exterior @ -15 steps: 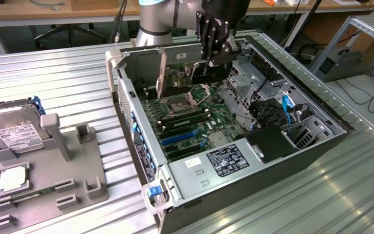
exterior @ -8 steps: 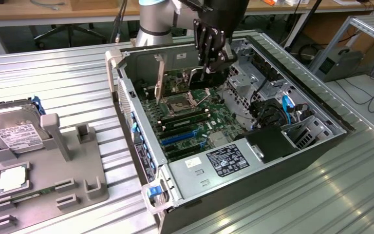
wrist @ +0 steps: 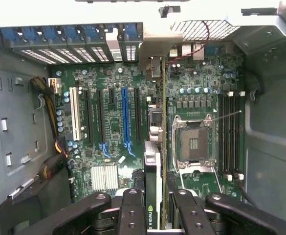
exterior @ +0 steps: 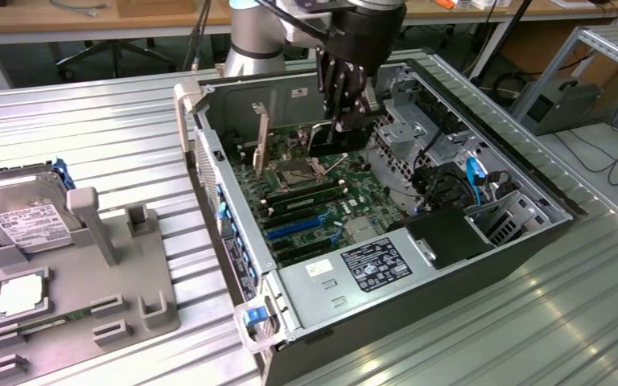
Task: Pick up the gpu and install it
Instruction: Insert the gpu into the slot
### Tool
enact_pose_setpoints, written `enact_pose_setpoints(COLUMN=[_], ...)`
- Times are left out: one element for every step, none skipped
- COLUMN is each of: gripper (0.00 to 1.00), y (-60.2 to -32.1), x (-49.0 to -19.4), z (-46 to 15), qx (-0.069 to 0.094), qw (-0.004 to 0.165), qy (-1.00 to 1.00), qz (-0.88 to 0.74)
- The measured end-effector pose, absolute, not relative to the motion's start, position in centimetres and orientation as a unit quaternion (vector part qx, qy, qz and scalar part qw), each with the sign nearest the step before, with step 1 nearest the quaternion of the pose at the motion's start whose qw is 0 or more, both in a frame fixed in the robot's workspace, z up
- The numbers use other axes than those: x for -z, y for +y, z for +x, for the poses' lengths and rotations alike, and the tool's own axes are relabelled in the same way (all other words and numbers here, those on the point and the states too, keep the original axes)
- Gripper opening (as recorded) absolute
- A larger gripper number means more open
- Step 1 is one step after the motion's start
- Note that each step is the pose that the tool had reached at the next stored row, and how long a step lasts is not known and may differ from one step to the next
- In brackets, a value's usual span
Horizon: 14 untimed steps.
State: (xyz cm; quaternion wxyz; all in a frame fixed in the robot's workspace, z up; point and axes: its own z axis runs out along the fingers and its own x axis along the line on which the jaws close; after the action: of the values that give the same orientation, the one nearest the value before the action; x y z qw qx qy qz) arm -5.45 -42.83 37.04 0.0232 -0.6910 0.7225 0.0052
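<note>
So the gripper is clamped tight on the gpu, fingers squeezing the card from both sides while it stands on edge inside the open pc case, over the motherboard. In the exterior view the gpu sits at roughly 1 o'clock from the cpu socket, and the hard drive is parked way off at 9 o'clock from the case in the grey holder

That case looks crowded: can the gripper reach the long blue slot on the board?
Probably yes: the case lies open, nothing stands over the blue slot, and the gripper holds the gpu.
</note>
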Motion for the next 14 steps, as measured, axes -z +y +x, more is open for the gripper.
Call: enact_pose_setpoints(gripper=[0.27,0.27,0.27,0.27,0.27,0.27,0.27,0.27,0.27,0.27,0.27,0.27,0.27,0.27], y=[-42.9,-43.0,-43.2,-43.6,-43.8,-44.0,-44.2,-44.3,-44.4,-44.6,-44.7,-44.8,-44.9,-44.9], x=[-36.9,-36.8,-36.7,-36.6,-36.6,-36.6,-36.6,-36.6,-36.6,-36.5,-36.3,-36.1,-36.0,-35.8], z=[-5.5,-5.5,-5.5,-5.5,-5.5,-5.5,-5.5,-5.5,-5.5,-5.5,-5.5,-5.5,-5.5,-5.5], qx=[-0.005,-0.005,-0.005,-0.005,-0.005,-0.005,-0.005,-0.005,-0.005,-0.005,-0.005,-0.005,-0.005,-0.005], qw=[0.023,0.023,0.023,0.023,0.023,0.023,0.023,0.023,0.023,0.023,0.023,0.023,0.023,0.023], qy=[0.722,0.722,0.722,0.722,0.722,0.722,0.722,0.722,0.722,0.722,0.722,0.722,0.722,0.722], qz=[-0.691,-0.691,-0.691,-0.691,-0.691,-0.691,-0.692,-0.692,-0.692,-0.692,-0.692,-0.692,-0.692,-0.692])
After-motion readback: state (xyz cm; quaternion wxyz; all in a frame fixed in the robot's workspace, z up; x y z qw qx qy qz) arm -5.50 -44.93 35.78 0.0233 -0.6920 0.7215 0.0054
